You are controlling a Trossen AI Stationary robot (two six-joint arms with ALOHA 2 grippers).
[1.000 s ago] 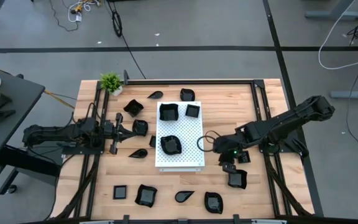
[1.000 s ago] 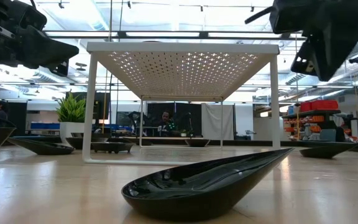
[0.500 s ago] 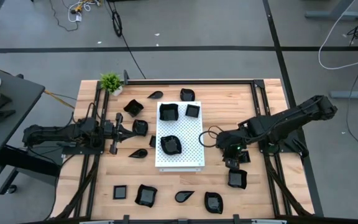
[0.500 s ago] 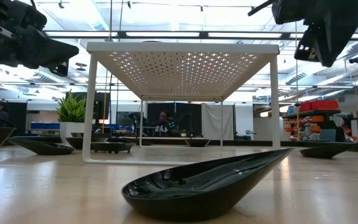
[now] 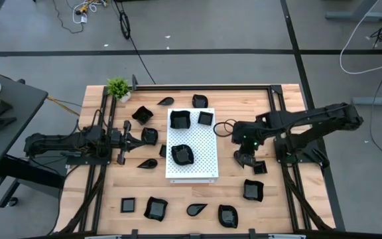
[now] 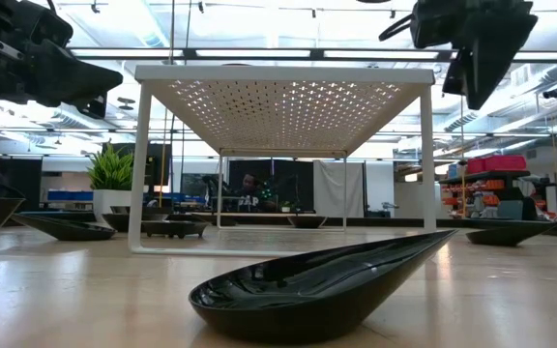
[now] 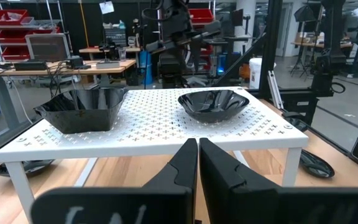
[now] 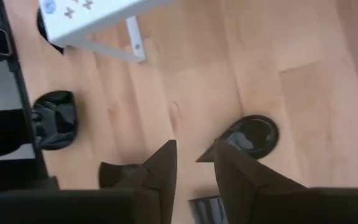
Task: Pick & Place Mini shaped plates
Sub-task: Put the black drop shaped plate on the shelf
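Hovering my right gripper (image 5: 245, 158), fingers parted and empty, beside the white board (image 5: 204, 162); I am choosing a black plate (image 5: 258, 167) just beside it. Next: descending, pinching its rim.

Glossy black mini shaped plates (image 5: 182, 154): 3 on white board, others scattered around.

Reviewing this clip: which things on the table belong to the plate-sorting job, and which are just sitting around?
Job:
mini black plates, on the table and on the board
white perforated board
right gripper, holding nothing visible

Just there:
small potted plant
left gripper, shut, waiting
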